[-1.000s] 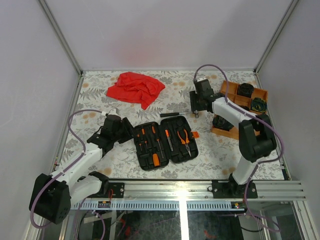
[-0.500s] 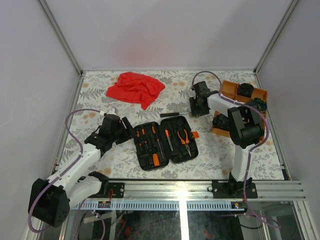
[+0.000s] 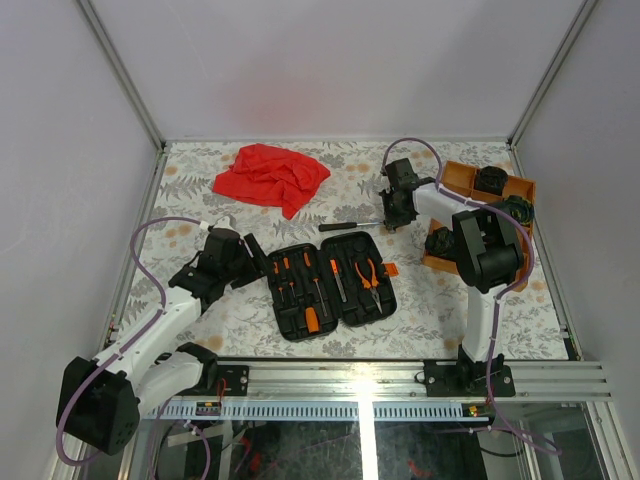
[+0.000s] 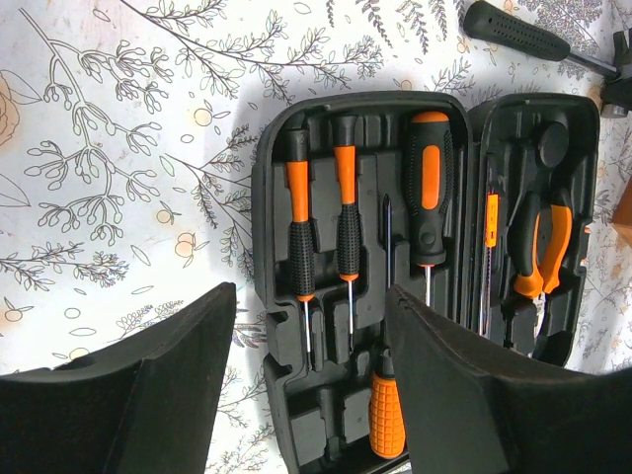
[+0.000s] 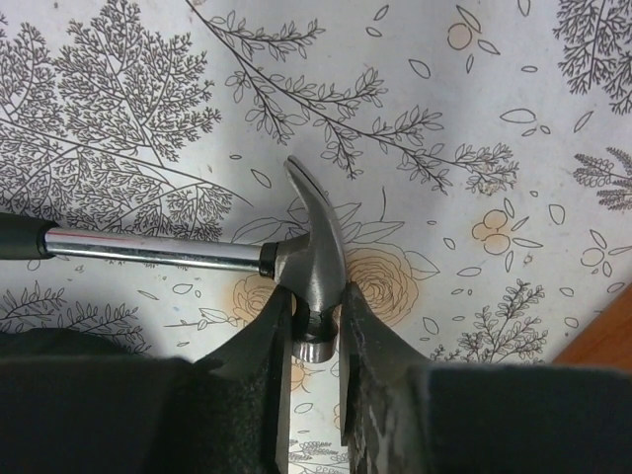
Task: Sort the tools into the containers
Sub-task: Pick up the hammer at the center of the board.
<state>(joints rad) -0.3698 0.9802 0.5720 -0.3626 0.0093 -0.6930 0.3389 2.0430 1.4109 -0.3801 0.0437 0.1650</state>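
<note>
Right gripper is clamped on the head of the black-handled steel hammer, which lies on the floral table beyond the open black plastic tool case; left gripper hovers over the case, fingers apart

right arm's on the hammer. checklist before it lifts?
1. Right gripper fingers against both sides of the hammer head: ok.
2. Grip near the balance point: not ok, the whole handle sticks out to one side.
3. Hammer off the table: not ok, it lies flat.
4. Tool case open and flat: ok.
5. Free hammer slot in the case: cannot tell.
6. Left gripper open, holding nothing: ok.
</note>
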